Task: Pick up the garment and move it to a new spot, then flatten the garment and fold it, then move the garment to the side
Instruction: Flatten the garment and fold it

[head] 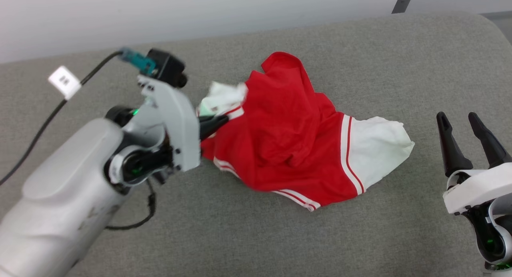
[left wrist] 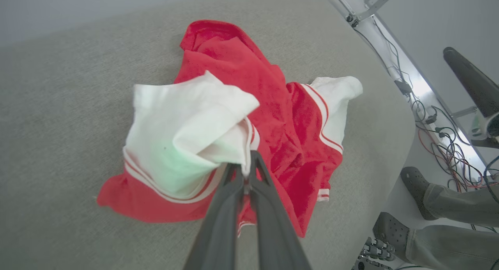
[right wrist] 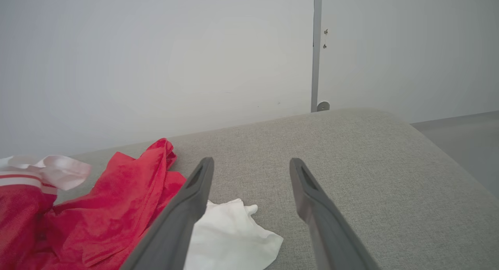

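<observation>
- The right gripper (head: 457, 117) sits nearest, at the lower right of the head view, its two dark fingers spread apart with nothing between them. In the right wrist view (right wrist: 252, 163) bare grey fabric shows through the gap.
- The left arm reaches in from the lower left. A black cable (head: 44, 125) with a white tag (head: 64, 82) trails off behind its wrist.
- The left gripper (head: 222, 120) is clamped onto the garment (head: 280, 137). In the left wrist view the fingers (left wrist: 246, 170) are pressed together on a fold of cloth where a white sleeve (left wrist: 183, 137) meets its red-and-white striped trim.
- The garment (left wrist: 241, 75) lies crumpled on the grey padded table (head: 360, 61), roughly at its middle and between the two grippers. The red body is heaped in folds, and any lettering is hidden from sight.
- The second white sleeve (head: 380, 149) spreads flat toward the right gripper but stays apart from it. In the right wrist view this sleeve (right wrist: 234, 231) lies partly behind that gripper's left finger, with the red cloth (right wrist: 105, 207) beyond it.
- Off the table's edge, the left wrist view catches a person's two dark perforated shoes (left wrist: 415, 184) and grey trouser legs, beside tangled cables (left wrist: 448, 145) on the floor.
- Farthest off, a plain pale wall (right wrist: 156, 67) stands behind the table.
</observation>
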Controlling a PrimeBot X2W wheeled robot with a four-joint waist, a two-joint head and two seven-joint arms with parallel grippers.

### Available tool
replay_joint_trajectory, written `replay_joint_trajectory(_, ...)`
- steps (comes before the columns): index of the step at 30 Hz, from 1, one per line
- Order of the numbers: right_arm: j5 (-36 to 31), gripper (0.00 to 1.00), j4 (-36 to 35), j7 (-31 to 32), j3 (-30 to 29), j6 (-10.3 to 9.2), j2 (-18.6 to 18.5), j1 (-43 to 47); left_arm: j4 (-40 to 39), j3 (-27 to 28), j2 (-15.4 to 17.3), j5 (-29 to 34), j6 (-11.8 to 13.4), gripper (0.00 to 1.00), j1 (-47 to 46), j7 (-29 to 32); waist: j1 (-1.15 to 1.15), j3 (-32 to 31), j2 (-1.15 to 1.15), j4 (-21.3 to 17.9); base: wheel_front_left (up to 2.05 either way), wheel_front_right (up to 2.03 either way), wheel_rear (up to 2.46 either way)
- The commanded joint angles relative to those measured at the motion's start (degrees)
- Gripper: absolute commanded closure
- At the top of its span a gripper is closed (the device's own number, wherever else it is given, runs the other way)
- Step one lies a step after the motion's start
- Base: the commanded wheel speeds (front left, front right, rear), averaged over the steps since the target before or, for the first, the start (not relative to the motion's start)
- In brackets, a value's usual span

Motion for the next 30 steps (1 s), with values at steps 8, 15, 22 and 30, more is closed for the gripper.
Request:
replay_joint_trajectory(8,0.5,0.0,0.1,-0.4,0.4,-0.02,0.4,-1.2,5.7,-2.0,-6.4,1.9,-5.1,1.0,-2.9,-4.3,0.0,1.3,0.0,-1.0,0.0,0.0,0.0)
replay_joint_trajectory(15,0.8,0.0,0.9,-0.8,0.7,-0.02,0.5,-1.7,11.2,-5.8,-9.0,2.9,-6.3,0.27,-1.7,-6.0,0.0,2.5,0.0,-1.7,0.0,0.0,0.0)
replay_joint_trajectory(22,0.8,0.0,1.3,-1.2,0.3,-0.02,0.6,-2.0,11.6,-7.2,-7.8,2.8,-6.4,0.0,-3.6,-5.9,0.0,2.8,0.0,-1.5,0.0,0.0,0.0)
replay_joint_trajectory(30,0.9,0.0,1.3,-1.7,-0.5,-0.02,0.8,-1.6,7.3,-7.2,-4.0,2.9,-6.5,0.0,-6.1,-4.0,0.0,2.9,0.0,-0.9,0.0,0.0,0.0)
